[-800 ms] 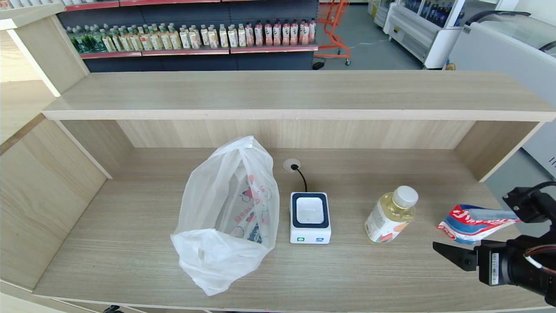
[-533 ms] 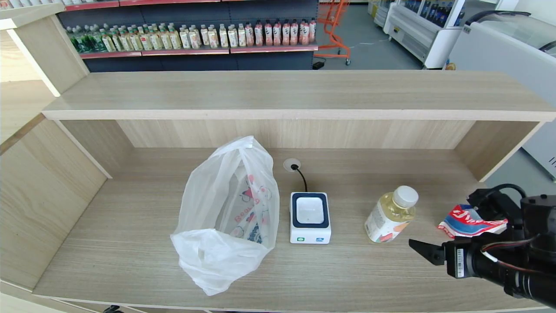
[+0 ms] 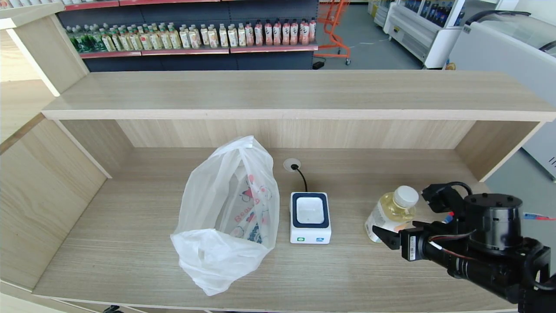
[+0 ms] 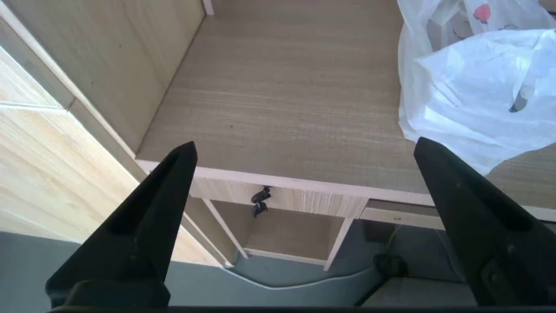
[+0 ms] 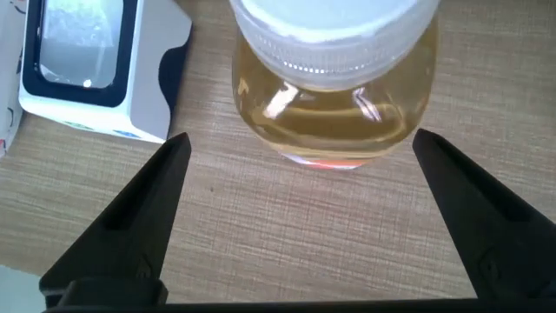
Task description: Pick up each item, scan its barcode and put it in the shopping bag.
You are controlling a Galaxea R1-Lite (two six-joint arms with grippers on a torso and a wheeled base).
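A: Step in hand?

B: Judged as the approach to pick-up. The right end effector (image 3: pixel 402 211) is open, with its jaws spread to either side of the bottle (image 3: pixel 386 217) and nothing held. The bottle stands on the worktop (image 3: pixel 130 243), just right of the scanner (image 3: pixel 310 217) and well apart from the shopping bag (image 3: pixel 230 213).

A: Orientation?

B: It appears upright, white cap up and long axis vertical. I can't tell which way the barcode faces.

A: Next move?

B: Probably close on the body below the cap, lift, then turn the label toward the scanner window. The smooth round wall may slip, so the grip should be centred.

A: Left arm?

B: The left end effector (image 4: pixel 306 148) is open and empty, over the near worktop edge beside the bag.
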